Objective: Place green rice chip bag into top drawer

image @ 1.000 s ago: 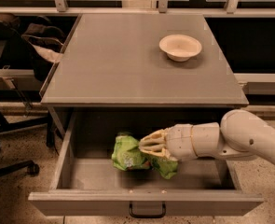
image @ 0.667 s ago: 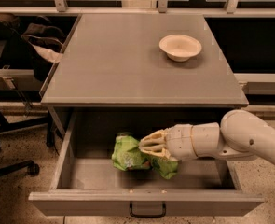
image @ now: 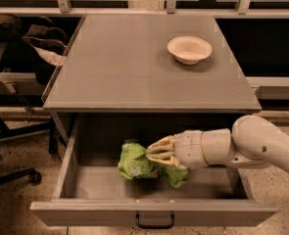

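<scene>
The green rice chip bag (image: 134,161) is a crumpled bright green foil bag. It lies on the floor of the top drawer (image: 154,213), which is pulled out wide below the table top. My gripper (image: 153,154) reaches in from the right on a cream arm. It sits right over the middle of the bag and touches it. Part of the bag shows to the left of the gripper and part below and to its right (image: 177,176).
A cream round bowl (image: 189,49) stands on the grey table top (image: 134,67) at the back right. Dark office chairs (image: 7,131) and a bag stand to the left. The drawer's dark handle (image: 155,223) is at its front centre.
</scene>
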Robot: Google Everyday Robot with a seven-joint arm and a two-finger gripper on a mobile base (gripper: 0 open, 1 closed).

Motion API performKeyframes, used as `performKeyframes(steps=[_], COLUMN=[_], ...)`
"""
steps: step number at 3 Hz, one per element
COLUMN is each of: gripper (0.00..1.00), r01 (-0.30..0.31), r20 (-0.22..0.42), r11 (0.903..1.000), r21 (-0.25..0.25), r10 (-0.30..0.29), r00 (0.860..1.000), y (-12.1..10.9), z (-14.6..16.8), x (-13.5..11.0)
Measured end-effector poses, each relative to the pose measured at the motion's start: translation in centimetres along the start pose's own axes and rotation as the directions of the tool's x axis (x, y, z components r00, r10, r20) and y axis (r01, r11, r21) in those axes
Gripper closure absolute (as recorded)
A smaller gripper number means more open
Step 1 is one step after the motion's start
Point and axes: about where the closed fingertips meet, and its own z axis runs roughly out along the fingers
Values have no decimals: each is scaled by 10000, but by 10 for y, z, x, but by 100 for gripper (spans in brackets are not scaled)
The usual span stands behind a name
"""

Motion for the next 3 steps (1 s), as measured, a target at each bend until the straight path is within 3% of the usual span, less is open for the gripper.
performKeyframes(steps=[1, 2, 3], gripper=[14, 0, 0], r01=[0, 1, 1], r20=[1, 1, 1], r11=[10000, 10000, 10000], r21=[-1, -1, -2], r10=[0, -1, -1], r00=[10000, 10000, 10000], y=[0, 0, 0], z=[0, 0, 0], x=[0, 0, 0])
